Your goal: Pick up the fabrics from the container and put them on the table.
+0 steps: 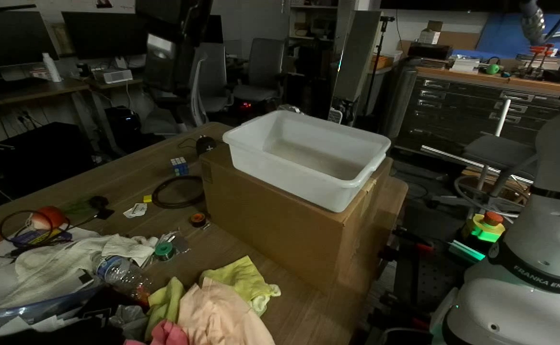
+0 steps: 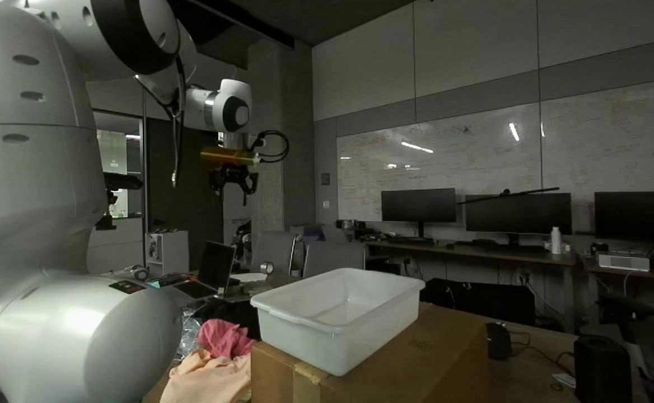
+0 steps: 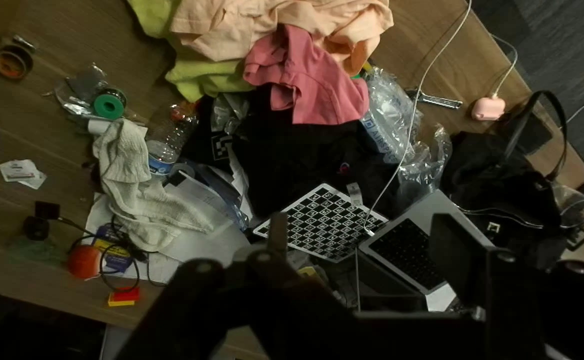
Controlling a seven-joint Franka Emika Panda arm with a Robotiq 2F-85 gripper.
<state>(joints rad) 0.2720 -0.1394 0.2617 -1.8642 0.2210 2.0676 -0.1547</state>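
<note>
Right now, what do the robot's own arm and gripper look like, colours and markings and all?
The arm is white to light grey, smooth and rounded, with black at some joints; a dark band reads FRANKA EMIKA in pale letters. The gripper is black, with angular, jointed fingers. Above it is an amber-coloured piece, and a black cable loops out beside that.

On the brown wooden worktop [image 3: 87, 30], a crumpled pink cloth [image 3: 312, 80] overlaps a peach cloth [image 3: 252, 22], with a yellow-green cloth [image 3: 207, 75] partly beneath. A black heap [image 3: 297, 155], perhaps fabric in the dim light, borders the pink. An off-white textured towel [image 3: 127, 155] lies beside a clear plastic bottle [image 3: 168, 140]. The dark two-fingered claw [image 3: 359, 225], spread apart, partly hides a silver laptop [image 3: 407, 250].
</note>
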